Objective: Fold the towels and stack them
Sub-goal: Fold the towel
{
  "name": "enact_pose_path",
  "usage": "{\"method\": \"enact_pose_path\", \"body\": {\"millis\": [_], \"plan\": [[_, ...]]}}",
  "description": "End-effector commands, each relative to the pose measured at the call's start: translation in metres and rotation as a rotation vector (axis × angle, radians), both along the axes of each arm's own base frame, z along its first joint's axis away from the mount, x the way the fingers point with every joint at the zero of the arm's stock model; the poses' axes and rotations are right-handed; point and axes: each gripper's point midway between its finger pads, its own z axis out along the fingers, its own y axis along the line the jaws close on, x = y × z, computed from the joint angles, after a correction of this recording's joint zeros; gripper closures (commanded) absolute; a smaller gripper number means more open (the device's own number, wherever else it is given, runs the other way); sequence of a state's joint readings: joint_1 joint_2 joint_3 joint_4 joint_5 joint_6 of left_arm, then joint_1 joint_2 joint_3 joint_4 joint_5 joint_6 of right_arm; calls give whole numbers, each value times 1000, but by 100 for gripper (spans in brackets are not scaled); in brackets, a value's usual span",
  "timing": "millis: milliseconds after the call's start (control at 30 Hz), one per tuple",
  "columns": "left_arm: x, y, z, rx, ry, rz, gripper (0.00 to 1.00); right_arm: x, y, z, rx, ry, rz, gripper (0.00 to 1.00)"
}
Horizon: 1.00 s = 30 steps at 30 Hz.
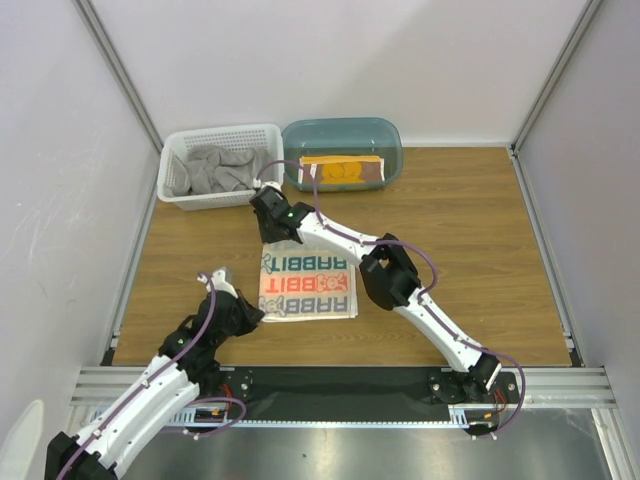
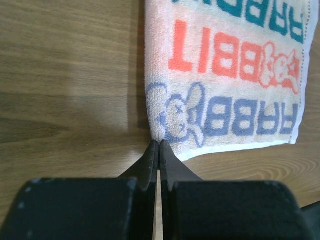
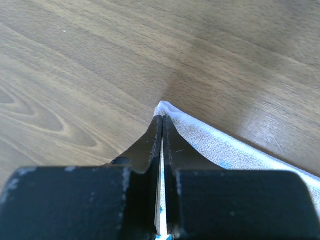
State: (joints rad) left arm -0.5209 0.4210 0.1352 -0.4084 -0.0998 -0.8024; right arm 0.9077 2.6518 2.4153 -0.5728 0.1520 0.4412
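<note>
Rearward, grey towel (image 1: 215, 168) in basket (image 1: 221, 131), brown towel (image 1: 342, 170) in tub (image 1: 396, 146), both hands (image 2: 159, 145) (image 3: 162, 118) pressed together

the top camera sits high behind the arm bases (image 1: 475, 378), looking down over the whole table (image 1: 470, 250). the left wrist camera looks past the left gripper (image 2: 159, 144), close above the table, white towel (image 2: 225, 75) at 1 o'clock. the right wrist camera sits closer still behind the right gripper (image 3: 162, 119), towel corner at 12 o'clock. all three share the towel.
</note>
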Motion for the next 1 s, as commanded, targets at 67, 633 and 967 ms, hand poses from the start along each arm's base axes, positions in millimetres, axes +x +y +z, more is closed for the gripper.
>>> {"method": "enact_pose_path", "body": {"millis": [67,633,967], "plan": [[13,-12,45,22,-119,-36,100,8,8,63,173,-31,15,100],[9,-66,88,225,-157,-275,100,14,-52,139,471,27,47,100],[5,-126,99,273,-153,-420,100,6,-144,115,407,72,-47,100]]}}
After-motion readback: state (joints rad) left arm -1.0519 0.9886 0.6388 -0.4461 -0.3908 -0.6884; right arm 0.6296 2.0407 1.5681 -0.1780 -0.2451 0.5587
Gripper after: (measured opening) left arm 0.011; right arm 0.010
